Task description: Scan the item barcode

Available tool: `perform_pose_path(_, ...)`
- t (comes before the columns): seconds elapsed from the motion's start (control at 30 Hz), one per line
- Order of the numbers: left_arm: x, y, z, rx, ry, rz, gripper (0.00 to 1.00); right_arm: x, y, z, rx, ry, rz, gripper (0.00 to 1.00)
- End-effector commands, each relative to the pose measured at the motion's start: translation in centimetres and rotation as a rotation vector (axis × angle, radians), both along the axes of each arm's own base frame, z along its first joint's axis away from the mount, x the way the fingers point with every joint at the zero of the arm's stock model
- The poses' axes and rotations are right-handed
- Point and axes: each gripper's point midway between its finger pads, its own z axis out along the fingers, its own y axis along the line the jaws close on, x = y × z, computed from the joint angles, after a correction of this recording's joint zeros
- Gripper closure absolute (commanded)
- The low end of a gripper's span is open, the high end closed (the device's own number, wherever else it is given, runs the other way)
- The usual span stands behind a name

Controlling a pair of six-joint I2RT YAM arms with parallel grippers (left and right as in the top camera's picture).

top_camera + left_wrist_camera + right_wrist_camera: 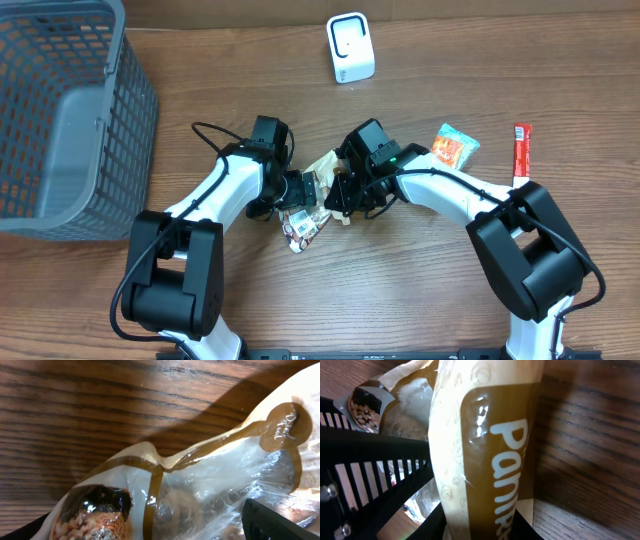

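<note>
Wood-grain surface carries a white scanner at its far edge and a grey basket on the left. Between the two arms, well short of the scanner, sits the cream-and-brown bag. The right gripper is clamped on its printed panel, probably to turn the barcode toward the scanner. The left gripper has its jaws wide apart around the clear-film end, gripping nothing. White lettering reads "Pani", the rest cut off; the script on a round brown seal is too small to read.
</note>
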Motion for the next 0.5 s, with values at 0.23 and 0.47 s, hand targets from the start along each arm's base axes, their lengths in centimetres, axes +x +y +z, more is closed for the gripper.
perform_pose_path(0.23,0.8,1.5,1.6,0.019,0.018,0.036,0.11,-1.2,0.7,-0.2,0.023,0.022,0.051,0.95)
perform_pose_path(0.47,4.1,3.8,6.1,0.015,-0.039,0.069,0.1,-1.0,0.6,-0.3,0.012,0.014,0.047,0.96)
